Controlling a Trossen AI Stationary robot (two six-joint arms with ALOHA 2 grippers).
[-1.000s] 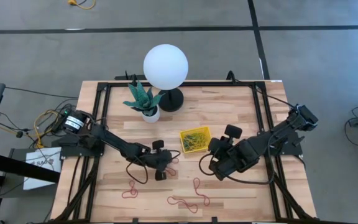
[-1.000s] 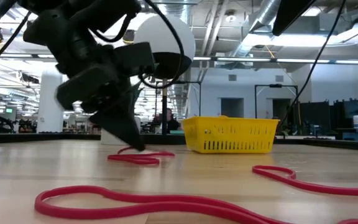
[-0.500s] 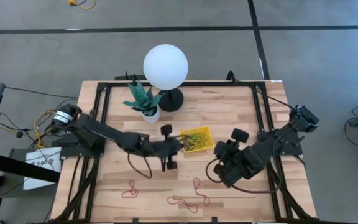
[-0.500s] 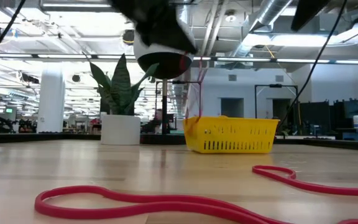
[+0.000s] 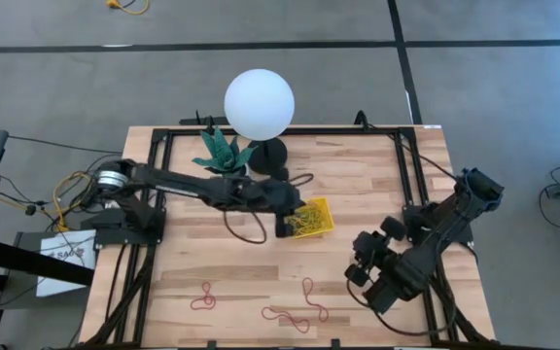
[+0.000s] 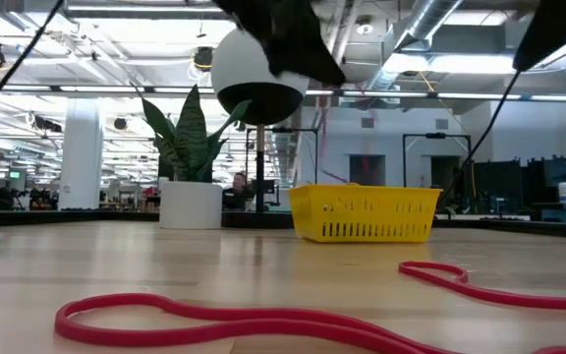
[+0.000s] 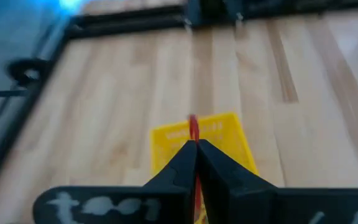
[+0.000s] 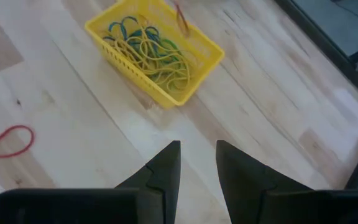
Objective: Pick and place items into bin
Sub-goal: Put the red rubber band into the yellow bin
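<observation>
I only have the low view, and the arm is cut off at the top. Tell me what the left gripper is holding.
Observer: The left gripper is shut on a red band; its wrist view shows it.
Operator: Give me its place relative to the bin.
Observer: From above, it hangs over the edge of the yellow bin on the left arm's side.
Operator: Report the right gripper.
Observer: The right gripper is open and empty, over bare table, apart from the bin.
</observation>
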